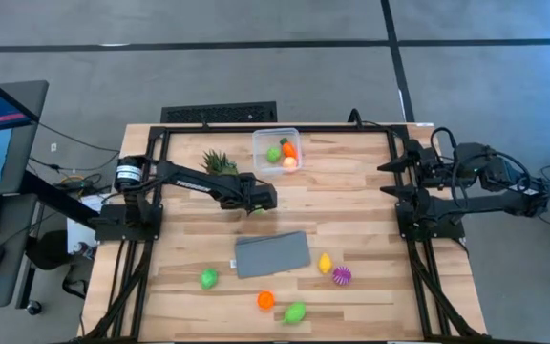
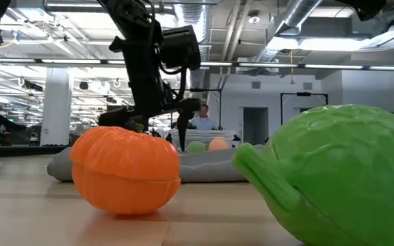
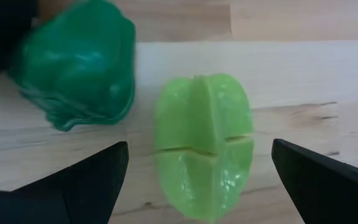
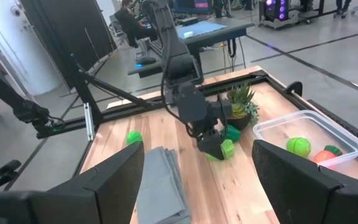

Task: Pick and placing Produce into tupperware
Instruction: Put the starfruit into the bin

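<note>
My left gripper [image 3: 199, 148] is open and hangs low over the table's middle [image 1: 257, 203]. Its fingers stand on either side of a light green ribbed fruit [image 3: 204, 155] that lies on the wood, without touching it. A dark green pepper [image 3: 79, 62] lies right beside that fruit. The clear tupperware [image 1: 277, 151] sits near the far edge and holds a green, an orange and a peach piece. More produce lies near the near edge: green [image 1: 208, 278], orange [image 1: 265, 299], green [image 1: 295, 312], yellow [image 1: 325, 263] and spiky purple [image 1: 342, 275]. My right gripper [image 1: 388, 179] is open and waits at the right edge.
A spiky green potted plant [image 1: 220, 162] stands close to the left arm, left of the tub. A flat grey cloth [image 1: 272, 253] lies nearer than the left gripper. Bare wood lies between the tub and the right arm. People stand in the room beyond the table.
</note>
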You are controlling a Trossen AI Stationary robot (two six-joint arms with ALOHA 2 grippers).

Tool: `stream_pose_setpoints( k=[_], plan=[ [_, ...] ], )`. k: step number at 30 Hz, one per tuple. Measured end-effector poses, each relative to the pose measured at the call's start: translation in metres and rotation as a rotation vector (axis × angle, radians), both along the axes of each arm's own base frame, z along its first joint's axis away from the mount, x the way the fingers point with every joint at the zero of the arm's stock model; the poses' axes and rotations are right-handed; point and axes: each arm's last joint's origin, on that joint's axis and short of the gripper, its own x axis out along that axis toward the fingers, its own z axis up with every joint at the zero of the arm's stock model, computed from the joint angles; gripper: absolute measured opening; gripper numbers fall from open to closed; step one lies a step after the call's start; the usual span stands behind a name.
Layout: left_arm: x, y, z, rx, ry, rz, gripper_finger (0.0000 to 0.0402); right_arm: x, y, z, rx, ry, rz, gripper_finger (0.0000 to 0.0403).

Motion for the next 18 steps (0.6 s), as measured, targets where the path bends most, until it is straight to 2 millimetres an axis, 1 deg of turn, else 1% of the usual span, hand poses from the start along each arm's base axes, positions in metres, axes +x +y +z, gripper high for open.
stream_pose_setpoints(
  k=[18],
  plan=[
    [0.0051,0.0051,0.0035,0.066,-0.051,-0.010,0.0387,-0.0001,-0.0001,-0.0003,-0.001,0.003,-0.003,0.0322]
  ],
)
